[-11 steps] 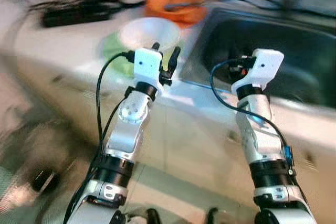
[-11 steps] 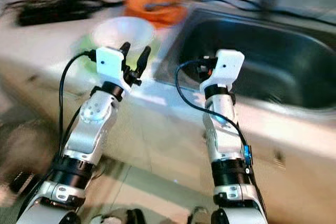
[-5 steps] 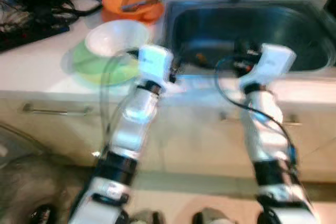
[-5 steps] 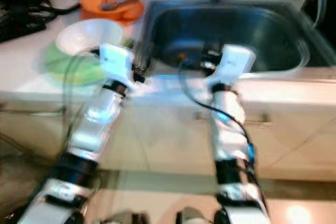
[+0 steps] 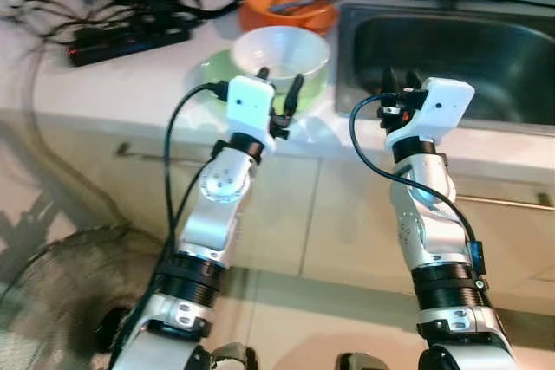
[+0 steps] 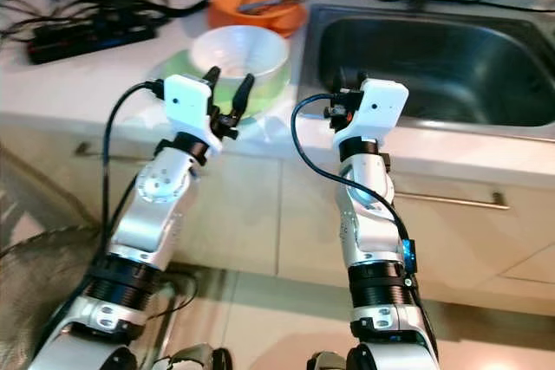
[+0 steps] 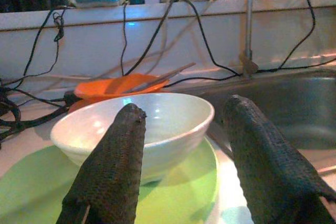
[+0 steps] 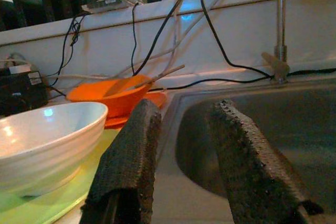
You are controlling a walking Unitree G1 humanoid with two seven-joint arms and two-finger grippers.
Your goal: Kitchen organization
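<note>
Your left gripper gapes empty before the bowl; right gripper released too. Push forward and you'll slide the bowl off its plate.

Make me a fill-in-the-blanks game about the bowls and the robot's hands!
1. The white bowl sits on a ____ plate.
2. Behind it, the orange bowl holds a pair of ____.
3. The left gripper has its two black fingers ____, pointing at the white bowl.
4. The right gripper is at the front edge of the steel ____.

Missing words: green; chopsticks; open; sink
</note>
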